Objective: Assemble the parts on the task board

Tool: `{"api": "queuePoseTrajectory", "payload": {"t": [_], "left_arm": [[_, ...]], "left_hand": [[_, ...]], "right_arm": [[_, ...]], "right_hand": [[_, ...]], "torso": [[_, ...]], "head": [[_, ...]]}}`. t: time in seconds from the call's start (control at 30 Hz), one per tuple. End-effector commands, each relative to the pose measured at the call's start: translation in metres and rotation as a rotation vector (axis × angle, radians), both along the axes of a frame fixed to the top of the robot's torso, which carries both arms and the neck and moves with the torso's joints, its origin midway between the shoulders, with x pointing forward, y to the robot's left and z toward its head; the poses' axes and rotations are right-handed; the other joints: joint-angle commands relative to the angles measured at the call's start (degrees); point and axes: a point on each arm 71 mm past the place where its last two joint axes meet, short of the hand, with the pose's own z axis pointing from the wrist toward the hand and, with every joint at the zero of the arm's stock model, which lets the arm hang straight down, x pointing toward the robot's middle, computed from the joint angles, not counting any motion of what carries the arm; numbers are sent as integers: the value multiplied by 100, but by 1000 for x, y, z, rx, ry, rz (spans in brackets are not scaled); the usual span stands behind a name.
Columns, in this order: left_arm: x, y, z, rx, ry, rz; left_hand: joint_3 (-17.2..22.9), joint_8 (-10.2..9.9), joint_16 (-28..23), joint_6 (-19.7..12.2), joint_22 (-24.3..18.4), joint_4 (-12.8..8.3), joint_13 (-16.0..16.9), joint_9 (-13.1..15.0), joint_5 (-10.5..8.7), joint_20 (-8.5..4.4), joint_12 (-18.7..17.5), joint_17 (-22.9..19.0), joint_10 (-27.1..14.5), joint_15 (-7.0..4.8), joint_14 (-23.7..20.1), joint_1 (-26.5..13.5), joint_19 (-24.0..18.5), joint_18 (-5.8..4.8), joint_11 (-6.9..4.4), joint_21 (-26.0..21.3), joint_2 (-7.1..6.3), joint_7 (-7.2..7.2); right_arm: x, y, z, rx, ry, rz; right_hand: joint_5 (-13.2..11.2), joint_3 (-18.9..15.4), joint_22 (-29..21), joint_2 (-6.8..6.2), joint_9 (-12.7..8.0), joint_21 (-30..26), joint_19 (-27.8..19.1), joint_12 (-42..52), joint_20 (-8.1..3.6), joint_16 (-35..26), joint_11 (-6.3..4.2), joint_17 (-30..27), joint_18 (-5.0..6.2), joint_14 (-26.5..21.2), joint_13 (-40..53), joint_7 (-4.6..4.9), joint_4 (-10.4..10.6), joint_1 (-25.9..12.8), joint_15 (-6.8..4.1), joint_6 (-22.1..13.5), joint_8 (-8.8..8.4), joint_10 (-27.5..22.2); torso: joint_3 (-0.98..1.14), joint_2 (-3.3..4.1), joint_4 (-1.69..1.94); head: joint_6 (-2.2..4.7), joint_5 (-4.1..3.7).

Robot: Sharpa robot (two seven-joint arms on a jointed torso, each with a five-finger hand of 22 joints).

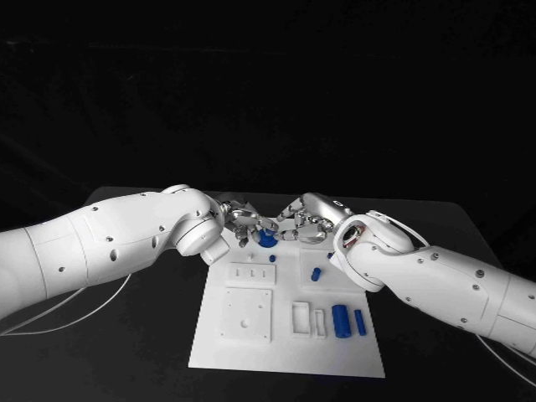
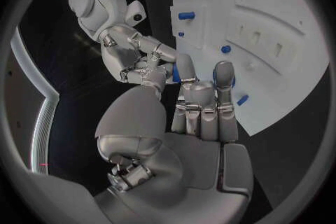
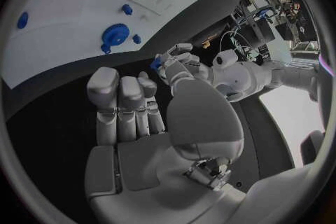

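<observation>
The white task board lies in the middle of the table. Both hands meet over its far end. A blue gear sits on the board there, seen between the hands and partly hidden behind my left fingers. My left hand pinches a small blue part at its fingertips. My right hand hovers close beside it, fingers apart and holding nothing.
Two long blue cylinders and a shorter blue piece lie on the board's right side. Raised white blocks with holes take up its left side. Small blue pegs stand near the gear.
</observation>
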Motion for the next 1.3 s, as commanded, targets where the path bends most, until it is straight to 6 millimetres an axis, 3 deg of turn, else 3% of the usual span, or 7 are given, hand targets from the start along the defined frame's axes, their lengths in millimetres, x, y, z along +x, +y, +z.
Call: {"api": "queuePoseTrajectory", "payload": {"t": [0.03, 0.1, 0.17, 0.23, 0.5, 0.7, 1.3], "left_arm": [[0, 2, 0, 34, -29, 25], [0, 4, -3, 55, -28, 34], [-1, 6, -6, 75, -27, 41], [-2, 7, -9, 95, -27, 46], [-6, 12, -24, 187, -35, 62], [-9, 12, -34, 245, -53, 50], [-21, 5, -59, 379, -87, -35]], "left_hand": [[328, -28, 68, 332, 34, -344, 9, 2062, 64, 2, 63, 96, 275, 2, 73, -4, 46, -52, -41, -6, 37, -291], [331, -29, 142, 348, 72, -351, 24, 2072, 85, -2, 132, 198, 272, -2, 91, -14, 52, -56, -45, 1, 30, -296], [334, -28, 166, 355, 93, -357, 28, 2076, 87, -4, 155, 233, 275, -5, 97, -16, 60, -56, -48, 5, 30, -298], [341, -31, 198, 361, 128, -364, 31, 2073, 91, -8, 191, 273, 273, -10, 105, -24, 94, -55, -51, -30, 28, -300], [345, -31, 294, 388, 427, -405, 34, 2033, 118, -20, 304, 391, 273, -22, 163, -40, 206, -60, -61, -199, 18, -307], [332, -27, 368, 421, 709, -392, 16, 2057, 126, -24, 368, 489, 275, -26, 187, -37, 282, -70, -67, -377, 19, -316], [371, -29, 496, 531, 1164, -428, -304, 2213, 261, -6, 626, 774, 277, -13, 269, -90, 444, -61, -65, -684, 15, -341]], "right_arm": [[-5, -9, 5, 103, -35, 42], [-8, -18, 6, 134, -31, 53], [-10, -27, 8, 159, -28, 59], [-12, -35, 10, 181, -28, 61], [-10, -66, 25, 272, -44, 8], [-3, -79, 34, 333, -58, -42], [8, -82, 41, 375, -60, -79]], "right_hand": [[600, -251, 611, 26, -7, -50, 136, -35, 34, -48, -9, -25, 46, -16, -35, -16, 88, 42, 35, -44, -25, -40], [901, -418, 613, 88, -7, -57, 134, -36, 31, -69, -12, -40, 42, -19, -46, -18, 68, 65, 31, -31, -25, -50], [989, -754, 616, 249, -10, -69, 142, -28, 25, -78, -17, -44, 37, -19, -65, -23, -41, 115, 29, -31, -33, -61], [1147, -807, 616, 274, -8, -72, 138, -33, 25, -84, -19, -46, 35, -22, -76, -24, -62, 107, 26, -5, -29, -66], [1225, -901, 602, 354, -8, -139, 127, -92, 24, -145, -21, -90, 38, -34, -134, -26, -53, 49, 24, -2, -28, -98], [1269, -903, 596, 376, -8, -174, 128, -116, 22, -169, -23, -106, 39, -30, -161, -27, -34, 45, 22, -6, -28, -105], [1322, -879, 589, 381, -8, -227, 128, -137, 22, -203, -24, -126, 40, -37, -185, -26, -36, 39, 22, -7, -29, -123]], "torso": [[4, -1, 5], [-4, 1, -5], [-5, 1, -13], [-5, 4, -26], [8, -8, -62], [11, -3, -29], [-4, 3, -49]], "head": [[-8, 17], [-11, 28], [-15, 32], [-29, 46], [-71, 82], [-135, 96], [-298, 191]]}}
